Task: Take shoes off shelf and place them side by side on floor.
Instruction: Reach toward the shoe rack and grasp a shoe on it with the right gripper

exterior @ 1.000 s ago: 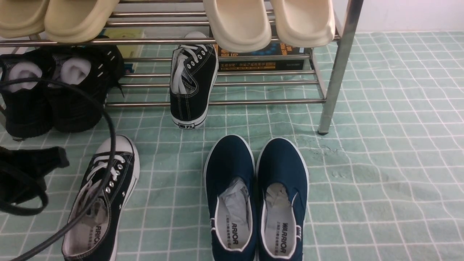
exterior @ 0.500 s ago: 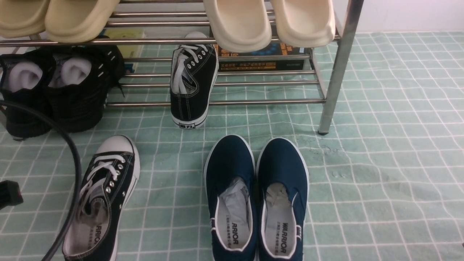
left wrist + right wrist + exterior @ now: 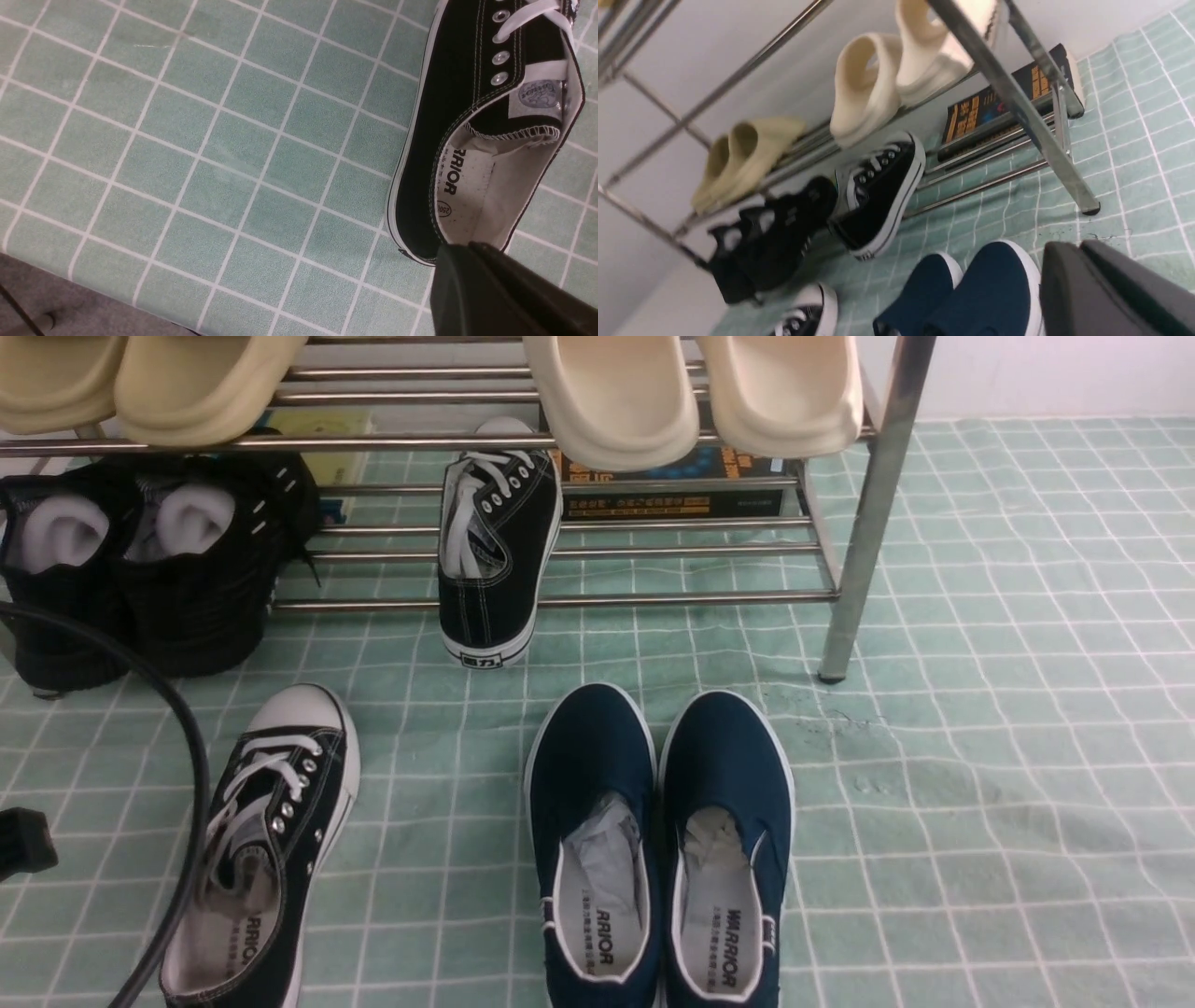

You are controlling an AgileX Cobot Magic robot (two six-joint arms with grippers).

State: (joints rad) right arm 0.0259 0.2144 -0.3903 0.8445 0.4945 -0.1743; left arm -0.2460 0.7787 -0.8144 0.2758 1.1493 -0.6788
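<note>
One of the shoes, a black lace-up sneaker (image 3: 495, 551), leans on the lower rods of the chrome shelf (image 3: 653, 600), its heel hanging over the front rod. Its mate (image 3: 266, 840) lies on the mint-green grid floor (image 3: 980, 756) at the left, toe toward the shelf. In the left wrist view my left gripper (image 3: 467, 246) is shut and empty, just behind that sneaker's (image 3: 472, 116) heel. In the right wrist view my right gripper (image 3: 1069, 252) is shut with nothing in it, above the floor beside the navy slip-ons (image 3: 985, 289). The shelf sneaker (image 3: 878, 196) shows beyond it.
Navy slip-ons (image 3: 658, 840) stand side by side on the floor at centre. Bulky black shoes (image 3: 140, 579) fill the lower tier's left, cream slippers (image 3: 691, 392) the upper tier, a dark box (image 3: 672, 495) behind. A black cable (image 3: 187, 747) loops over the left sneaker. A steel leg (image 3: 864, 523) stands right.
My left arm has moved a little to the left and mostly out of the front view; its cable swung with it. Both sneakers stay where they were.
</note>
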